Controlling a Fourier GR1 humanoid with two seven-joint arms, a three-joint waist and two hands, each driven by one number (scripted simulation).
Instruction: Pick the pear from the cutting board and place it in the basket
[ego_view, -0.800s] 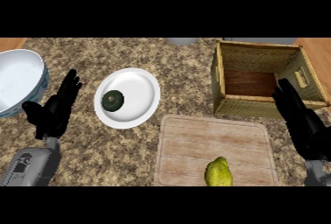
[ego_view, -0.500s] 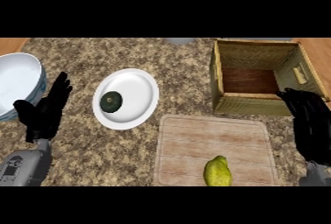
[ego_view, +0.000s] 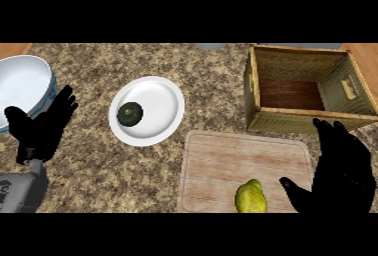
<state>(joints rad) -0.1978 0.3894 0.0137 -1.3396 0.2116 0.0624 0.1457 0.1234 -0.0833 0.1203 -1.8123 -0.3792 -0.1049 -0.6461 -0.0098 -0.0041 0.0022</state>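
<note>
Head view: we're in the approach step, nothing grasped yet. Right robot hand (ego_view: 341, 172) sits at the lower right, fingers straight and spread, thumb out toward the pear; it's open and holds nothing. The pear (ego_view: 250, 197) lies on the cutting board (ego_view: 244, 160), near that board's lower edge, just to the left of our right thumb. We can't tell whether the thumb touches it; it looks apart by a sliver. The pear's lower end is cut off by the frame edge.

The basket (ego_view: 299, 120) is just ahead of the right robot hand's fingertips, its near wall right behind the cutting board's far edge. Its inside shows only bare wooden floor.

Left robot hand (ego_view: 40, 127) rests open on the left side of the scene, fingers up, beside the white bowl (ego_view: 22, 85) on the surface (ego_view: 103, 170). Not involved. Between it and the board sits a white plate (ego_view: 151, 107) with a dark round fruit (ego_view: 131, 114) on it; also not our target.

Next move, as we judge it: shift the right robot hand left and down so the palm sits over the pear, then curl fingers and thumb round it. After that, lift and carry forward over the basket wall. The pear lies lengthwise toward us, so we'd take it across its width.
</note>
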